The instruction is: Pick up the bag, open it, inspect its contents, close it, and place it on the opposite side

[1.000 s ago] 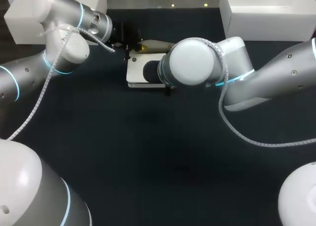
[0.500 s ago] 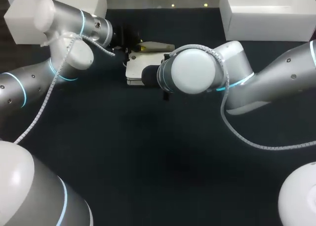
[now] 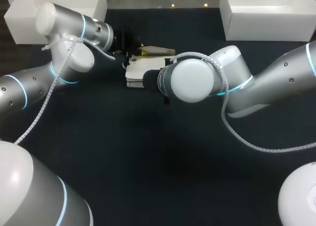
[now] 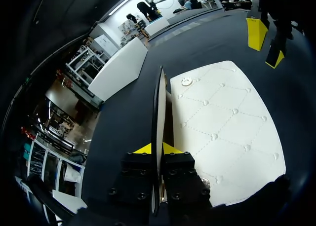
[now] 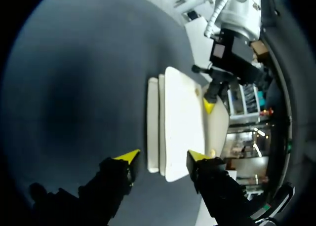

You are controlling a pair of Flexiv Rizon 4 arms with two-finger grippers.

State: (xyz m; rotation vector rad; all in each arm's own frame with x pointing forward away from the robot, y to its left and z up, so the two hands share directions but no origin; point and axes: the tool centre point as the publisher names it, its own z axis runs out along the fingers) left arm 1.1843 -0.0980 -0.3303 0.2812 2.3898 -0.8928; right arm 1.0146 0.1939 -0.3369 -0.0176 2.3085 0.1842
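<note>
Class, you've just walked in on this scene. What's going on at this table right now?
Two robot arms are working on a white quilted bag lying on the dark table. The left gripper is shut on the bag's thin flap and holds it up on edge, so the bag is open. The right gripper is open, with its fingers on either side of the bag's near end, not gripping it.

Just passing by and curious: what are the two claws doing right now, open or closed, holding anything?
Left gripper: shut on the flap of the bag.
Right gripper: open, straddling the bag's end.
</note>
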